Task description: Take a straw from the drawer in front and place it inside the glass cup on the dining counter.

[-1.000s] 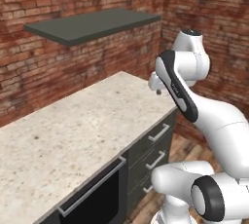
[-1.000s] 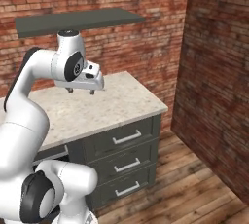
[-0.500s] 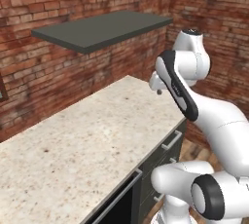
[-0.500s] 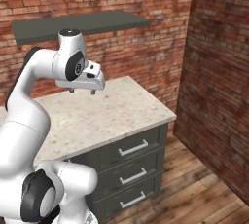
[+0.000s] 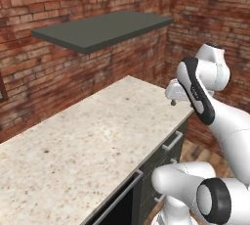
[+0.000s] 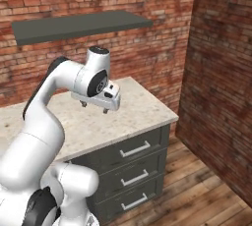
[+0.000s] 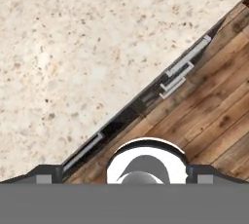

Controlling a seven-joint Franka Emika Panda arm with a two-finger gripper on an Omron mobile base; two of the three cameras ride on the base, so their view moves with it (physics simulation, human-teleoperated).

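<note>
The gripper [image 6: 94,107] hangs empty, jaws spread wide, over the speckled counter [image 6: 125,119], pointing straight down from a bent arm. Since a second ago the base has driven on, sliding the scene sideways and bringing the closed top drawer [image 6: 133,149] to five o'clock of the gripper. The straw is presumably inside it, so the approach continues.

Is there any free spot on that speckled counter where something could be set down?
Plenty. The speckled counter looks bare from the brick wall to its front edge above the drawers. The only crowding is overhead: the gripper, jaws open, and the dark shelf.
</note>
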